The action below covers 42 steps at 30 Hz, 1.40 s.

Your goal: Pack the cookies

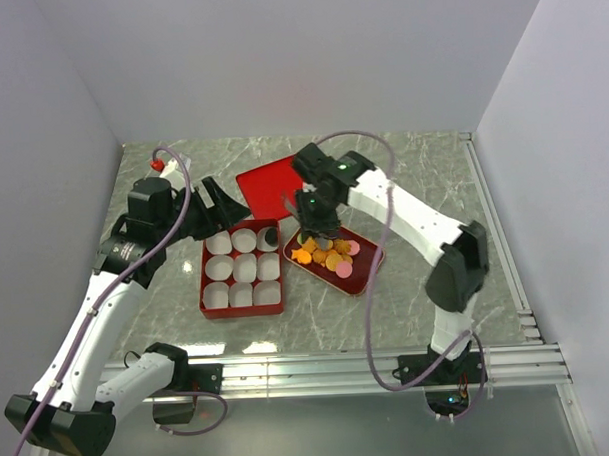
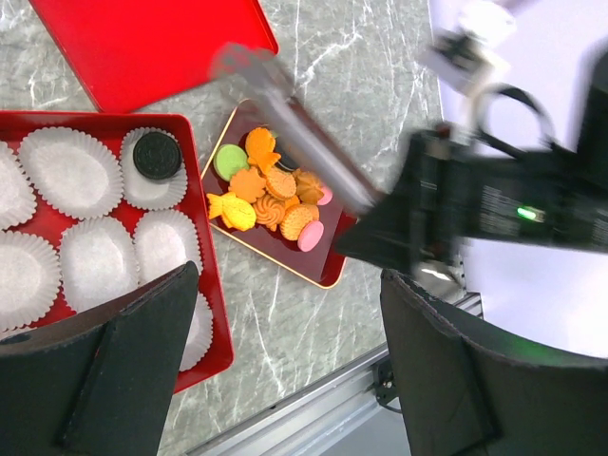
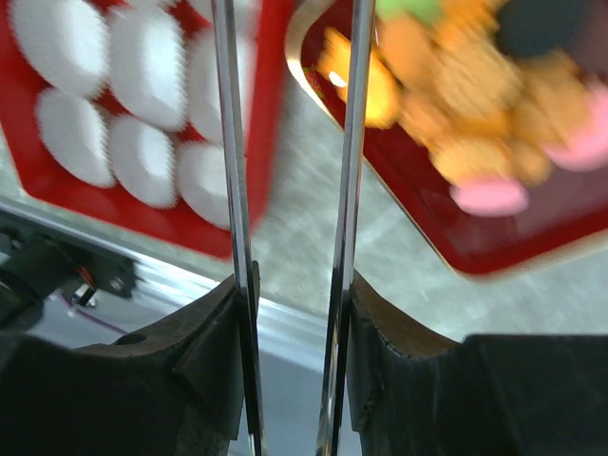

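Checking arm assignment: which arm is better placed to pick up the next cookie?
Right. The right tool hangs over the cookies in the small tray; the left tool hovers open near the cup box, farther from them.

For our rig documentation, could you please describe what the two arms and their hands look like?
The left arm and right arm both have white links, black joints and a lilac cable. The left hand has broad black fingers; the right hand has long thin metal fingers. A green light glows on the right wrist.
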Available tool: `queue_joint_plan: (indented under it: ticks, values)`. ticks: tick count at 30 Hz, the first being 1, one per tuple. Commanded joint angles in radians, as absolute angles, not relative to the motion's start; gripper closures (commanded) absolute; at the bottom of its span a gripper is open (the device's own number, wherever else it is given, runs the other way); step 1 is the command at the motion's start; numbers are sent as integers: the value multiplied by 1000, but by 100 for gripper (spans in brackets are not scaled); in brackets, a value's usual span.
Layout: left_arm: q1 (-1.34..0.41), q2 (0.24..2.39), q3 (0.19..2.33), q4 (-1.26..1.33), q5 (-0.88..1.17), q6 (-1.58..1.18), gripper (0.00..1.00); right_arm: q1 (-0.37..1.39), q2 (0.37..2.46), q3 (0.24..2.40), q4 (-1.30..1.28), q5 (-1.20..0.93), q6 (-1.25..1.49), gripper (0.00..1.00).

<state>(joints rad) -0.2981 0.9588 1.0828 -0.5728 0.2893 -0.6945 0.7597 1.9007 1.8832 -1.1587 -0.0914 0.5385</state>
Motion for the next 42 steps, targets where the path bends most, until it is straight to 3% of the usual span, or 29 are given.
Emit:
queue_joint_plan:
  ticks: [1,6,12,42]
  values:
    - [-299,959,1078,-551,281,-680,16,733,1715,1778,-1152,-28,537,55]
    - [-301,968,1069,-535,282,-684,16,698,1550,1543,-1117,-9,552,54]
    - [-301,983,1068,-520,299,-690,17,677,1513,1424,-1098,-26,552,53]
    - [-301,983,1054,-525,288,-680,17,655,1625,1411,-1150,-75,526,50]
